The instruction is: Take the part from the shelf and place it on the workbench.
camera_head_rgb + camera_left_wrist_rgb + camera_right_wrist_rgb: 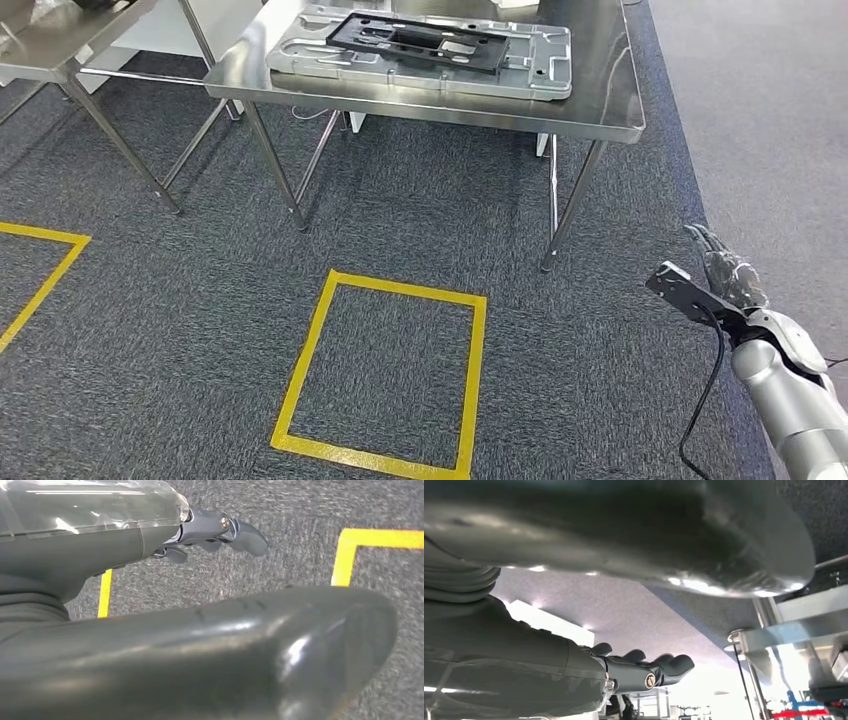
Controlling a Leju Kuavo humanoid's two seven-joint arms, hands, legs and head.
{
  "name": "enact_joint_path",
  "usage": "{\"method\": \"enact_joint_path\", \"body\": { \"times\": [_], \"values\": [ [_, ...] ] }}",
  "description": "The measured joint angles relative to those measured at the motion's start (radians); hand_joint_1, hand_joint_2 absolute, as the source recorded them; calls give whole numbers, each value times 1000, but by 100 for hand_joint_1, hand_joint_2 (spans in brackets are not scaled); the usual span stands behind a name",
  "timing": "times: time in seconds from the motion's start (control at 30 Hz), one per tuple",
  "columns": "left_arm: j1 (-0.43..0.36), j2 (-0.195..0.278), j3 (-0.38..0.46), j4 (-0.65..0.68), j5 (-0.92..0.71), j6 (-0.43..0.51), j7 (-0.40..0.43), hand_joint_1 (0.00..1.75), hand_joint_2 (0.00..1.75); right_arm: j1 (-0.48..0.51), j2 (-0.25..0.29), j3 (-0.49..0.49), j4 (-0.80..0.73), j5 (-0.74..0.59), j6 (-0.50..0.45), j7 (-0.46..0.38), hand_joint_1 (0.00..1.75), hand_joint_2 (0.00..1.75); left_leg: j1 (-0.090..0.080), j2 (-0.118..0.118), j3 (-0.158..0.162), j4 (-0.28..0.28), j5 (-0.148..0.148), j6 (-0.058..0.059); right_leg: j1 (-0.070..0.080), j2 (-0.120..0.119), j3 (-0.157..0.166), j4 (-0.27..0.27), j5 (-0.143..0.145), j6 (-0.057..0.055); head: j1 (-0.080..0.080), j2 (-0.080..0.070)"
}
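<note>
Black part (420, 42) lying flat in a silver tray (545, 75) on the steel desk (610, 110) — ahead, past the yellow floor square (385, 370). Right hand (728, 275) low, fingers (659, 666) released, grasping nothing; left hand (215, 532) likewise. Best to step squarely closer — no reaching.

A workshop or industrial test floor, seen from above. A stainless steel workbench (600, 105) on thin metal legs stands on dark grey speckled carpet (420, 215). On the bench lies a large cast metal plate (530, 70) with a black part (420, 42) on top of it. A second steel table (60, 45) stands to the left. Squares of yellow tape (385, 375) mark standing spots on the floor, one in front of the bench and another at the left edge. Paler grey flooring (770, 130) runs along the right side.
</note>
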Motion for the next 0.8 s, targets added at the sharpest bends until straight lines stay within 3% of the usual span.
{"method": "enact_joint_path", "body": {
  "times": [0.07, 0.1, 0.2, 0.23, 0.27, 0.3, 0.37, 0.43, 0.57, 0.6, 0.7, 0.73, 0.8],
  "values": [
    [-1, -1, 0, 0, 0, -2, -1, 0, 0, -2, 2, -3, 0, 7, 0, 0, 0, 0, 4, 7, 6, -16, 10, 13, -1, -3, -4, 11, -11, 9, 0, 0],
    [-2, -1, 0, 0, 0, -4, -1, 0, 0, -5, 2, -4, 1, 10, 0, 0, 0, 0, 6, 11, 10, -26, 16, 20, 1, -7, -17, 40, -31, 12, 0, 0],
    [-2, -2, 0, 0, 0, -7, -3, 0, 0, -9, 6, -6, 3, 12, 2, 1, 0, 0, 4, 19, 10, -32, 21, 28, 1, -17, -104, 224, -121, 15, 0, 0],
    [-1, -2, 0, 0, 0, -8, -3, 0, 0, -7, 7, -6, 5, 13, 3, 2, 0, 0, 3, 22, 9, -30, 20, 28, 1, -18, -126, 267, -131, 16, 0, 0],
    [-1, -2, 0, 0, 0, -8, -3, 0, 0, -6, 8, -6, 7, 13, 3, 2, 0, 0, 2, 24, 8, -27, 19, 28, 1, -19, -130, 275, -122, 18, 0, 0],
    [-1, -2, 0, 0, 0, -9, -3, 0, 0, -7, 9, -6, 8, 14, 4, 2, 0, 0, 2, 26, 8, -22, 16, 26, 1, -23, -113, 240, -94, 18, 0, 0],
    [-1, -3, 0, 0, 0, -10, -3, 0, 0, -12, 9, -7, 9, 16, 4, 2, 0, 0, 1, 30, 5, -8, 6, 20, 2, -41, -45, 109, -33, 16, 0, 0],
    [-1, -4, 0, 0, 0, -11, -6, 0, 0, -17, 10, -7, 10, 20, 4, 0, 0, 0, -3, 34, 0, 8, -3, 11, 6, -51, -6, 28, -10, 7, 0, 0],
    [0, -3, 0, 0, -7, -10, -9, 0, 0, -9, 11, -9, 2, 30, -6, 1, 0, 0, -3, 39, -9, 24, -17, -8, 7, -39, -8, 17, -8, -16, 0, 0],
    [0, -3, 0, 0, -10, -11, -10, 0, 0, -3, 12, -11, -5, 32, -10, 4, 0, 0, -1, 35, -19, 49, -35, -15, 5, -37, -8, 16, -6, -21, 0, 0],
    [1, -4, -1, 0, -17, -12, -9, 0, 0, 25, 13, -17, -31, 40, -22, 14, 0, 0, 6, 25, -84, 202, -121, -30, 3, -30, -9, 14, -5, -29, 0, 0],
    [1, -4, -1, 0, -17, -13, -9, 0, 0, 31, 13, -18, -35, 42, -24, 15, 0, 0, 8, 25, -100, 237, -136, -32, 3, -29, -10, 14, -5, -29, 0, 0],
    [1, -4, -2, 0, -17, -13, -9, 0, 0, 34, 13, -18, -37, 43, -25, 16, 0, 0, 8, 25, -106, 252, -142, -32, 3, -28, -10, 14, -5, -29, 0, 0]
  ]
}}
